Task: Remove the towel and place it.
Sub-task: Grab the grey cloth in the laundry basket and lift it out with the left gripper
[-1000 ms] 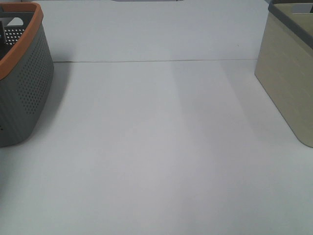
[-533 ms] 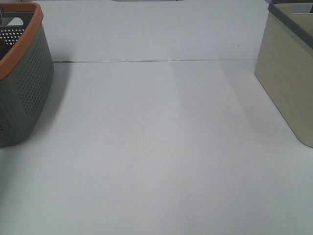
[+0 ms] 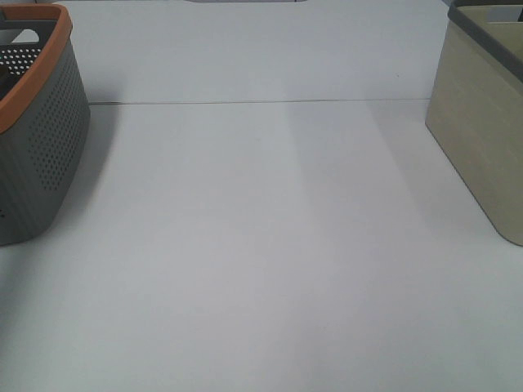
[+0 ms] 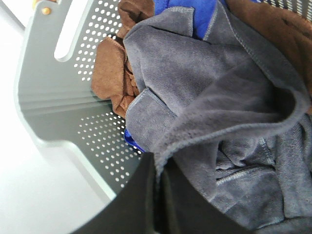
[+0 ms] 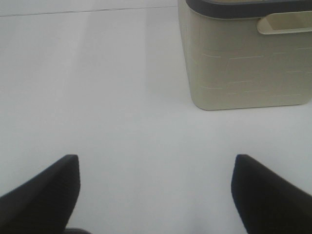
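Observation:
The towel (image 4: 214,97), a dark grey-navy terry cloth with stitched hems, lies crumpled on top of a pile inside the grey perforated basket (image 4: 58,102). My left gripper (image 4: 157,163) is above the basket, its dark fingers (image 4: 136,195) pressed together on a raised folded edge of the towel. In the exterior high view only the basket's orange rim (image 3: 37,77) and side show; the towel and both grippers are out of sight. My right gripper (image 5: 156,161) is open and empty, well above the white table.
Brown cloths (image 4: 109,73) and a blue cloth (image 4: 187,12) lie under the towel in the basket. A beige basket with a dark rim (image 3: 482,122) stands at the right, also in the right wrist view (image 5: 243,58). White table (image 3: 261,245) lies between the baskets.
In the exterior high view, the dark part of the left arm seen inside the grey basket has slipped out of sight at the left edge. Nothing else moved.

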`<state>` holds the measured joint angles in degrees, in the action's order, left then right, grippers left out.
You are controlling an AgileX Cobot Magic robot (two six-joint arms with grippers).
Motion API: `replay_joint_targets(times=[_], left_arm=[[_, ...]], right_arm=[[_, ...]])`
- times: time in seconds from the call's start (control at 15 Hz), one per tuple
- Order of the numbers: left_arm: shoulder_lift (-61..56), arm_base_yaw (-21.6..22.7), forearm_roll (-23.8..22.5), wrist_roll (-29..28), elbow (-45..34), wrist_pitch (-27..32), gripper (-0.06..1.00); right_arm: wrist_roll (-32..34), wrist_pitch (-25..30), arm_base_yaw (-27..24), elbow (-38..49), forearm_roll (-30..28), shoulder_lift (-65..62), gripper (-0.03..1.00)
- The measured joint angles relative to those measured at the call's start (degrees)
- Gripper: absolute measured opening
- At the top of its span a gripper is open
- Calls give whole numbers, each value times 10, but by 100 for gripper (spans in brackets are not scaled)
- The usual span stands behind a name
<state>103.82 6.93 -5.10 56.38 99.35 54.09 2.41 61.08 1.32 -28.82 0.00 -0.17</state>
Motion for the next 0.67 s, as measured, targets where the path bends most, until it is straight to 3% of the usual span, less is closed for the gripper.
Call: replay_joint_targets(times=[0.33, 0.67], left_arm=[[-48, 0, 5, -18, 0, 15, 0], [-100, 0, 66, -19, 0, 54, 0]], right_arm=[[0, 0, 0, 0, 0, 0, 83], [0, 0, 0, 0, 0, 0, 83]])
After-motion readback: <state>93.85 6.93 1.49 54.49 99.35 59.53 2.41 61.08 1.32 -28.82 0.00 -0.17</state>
